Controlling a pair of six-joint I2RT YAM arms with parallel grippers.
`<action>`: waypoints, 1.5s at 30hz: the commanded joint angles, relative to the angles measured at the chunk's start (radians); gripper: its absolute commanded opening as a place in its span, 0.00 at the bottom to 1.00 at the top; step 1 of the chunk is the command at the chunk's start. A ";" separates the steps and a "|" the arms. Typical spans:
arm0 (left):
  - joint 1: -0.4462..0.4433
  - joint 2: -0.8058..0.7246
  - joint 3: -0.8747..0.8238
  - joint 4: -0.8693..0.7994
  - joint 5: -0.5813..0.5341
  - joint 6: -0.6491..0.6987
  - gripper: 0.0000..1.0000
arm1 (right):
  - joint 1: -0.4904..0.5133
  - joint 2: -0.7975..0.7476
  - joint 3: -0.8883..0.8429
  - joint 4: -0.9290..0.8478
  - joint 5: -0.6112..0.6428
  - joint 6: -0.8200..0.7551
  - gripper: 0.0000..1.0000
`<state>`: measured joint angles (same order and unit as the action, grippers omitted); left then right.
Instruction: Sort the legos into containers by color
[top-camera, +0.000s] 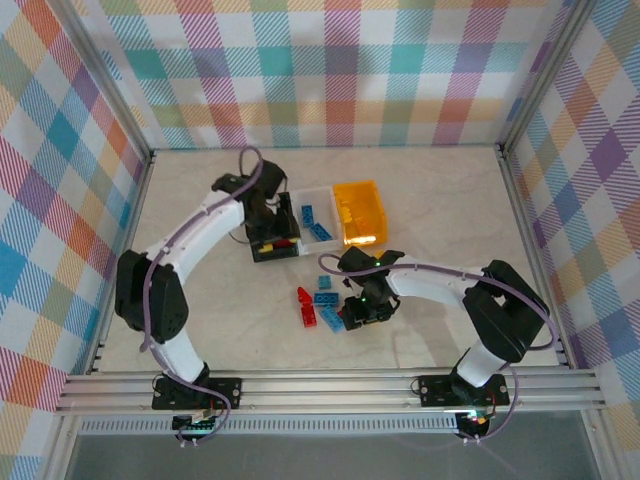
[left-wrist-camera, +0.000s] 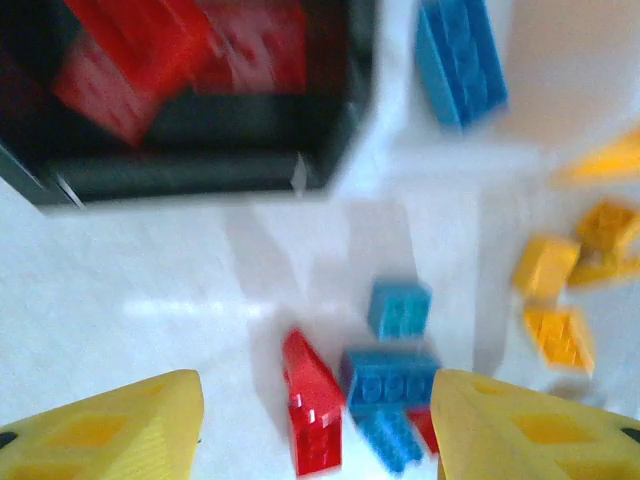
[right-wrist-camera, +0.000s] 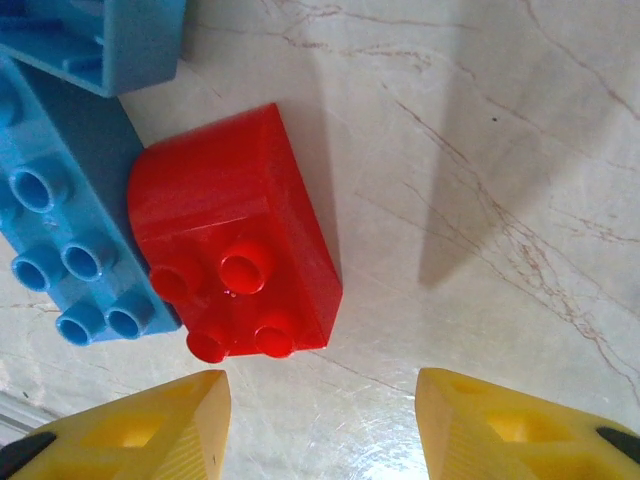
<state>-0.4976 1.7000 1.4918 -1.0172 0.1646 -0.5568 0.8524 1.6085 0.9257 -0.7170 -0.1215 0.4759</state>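
Legos (top-camera: 322, 300) lie clustered on the tabletop (top-camera: 440, 200), on the near side of the black bin (top-camera: 272, 250). Left end effector (left-wrist-camera: 315, 400) is open above that bin; right end effector (right-wrist-camera: 320, 395) hovers open over a red brick (right-wrist-camera: 235, 225).

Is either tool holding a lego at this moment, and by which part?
Nothing is held. The left tool and the right tool are both open and empty.
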 joint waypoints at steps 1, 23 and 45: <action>-0.086 -0.028 -0.111 0.024 0.038 -0.050 0.65 | 0.005 -0.025 -0.018 0.014 -0.011 0.042 0.52; -0.180 0.157 -0.184 0.150 0.022 -0.135 0.63 | -0.110 -0.279 -0.072 0.009 -0.004 0.161 0.53; -0.176 0.165 -0.297 0.220 0.029 -0.179 0.41 | -0.141 -0.196 0.021 -0.021 -0.032 0.099 0.53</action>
<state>-0.6708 1.8835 1.2232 -0.8131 0.1879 -0.7185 0.7189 1.4044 0.9188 -0.7193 -0.1356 0.5945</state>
